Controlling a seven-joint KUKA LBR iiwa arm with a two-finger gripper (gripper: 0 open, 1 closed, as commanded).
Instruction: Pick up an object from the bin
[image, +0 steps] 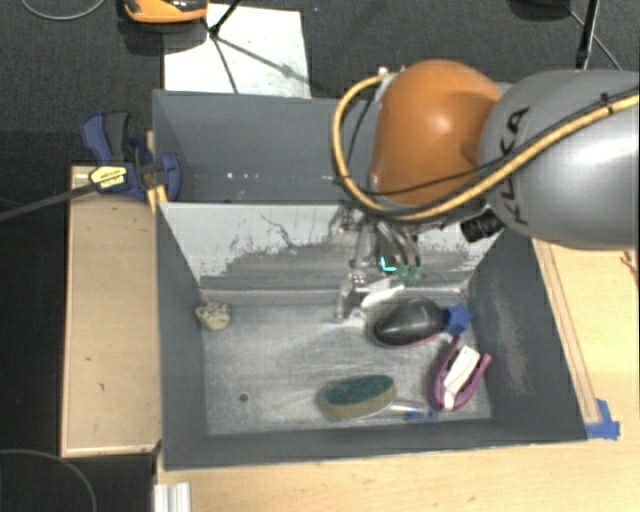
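My gripper (362, 284) hangs below the orange dome, low over the middle-right of the bin near the back wall. A black oval thing (405, 323), shaped like a computer mouse, lies just right of and below it, close to its tip or touching it. A small blue piece (457, 318) sits against the black thing's right end. I see nothing held in the gripper.
A purple and white thing (458, 377) lies by the right wall. A dark green oval brush (355, 395) rests near the front wall, and a small beige lump (212, 315) sits at the left wall. The arm covers the bin's back right.
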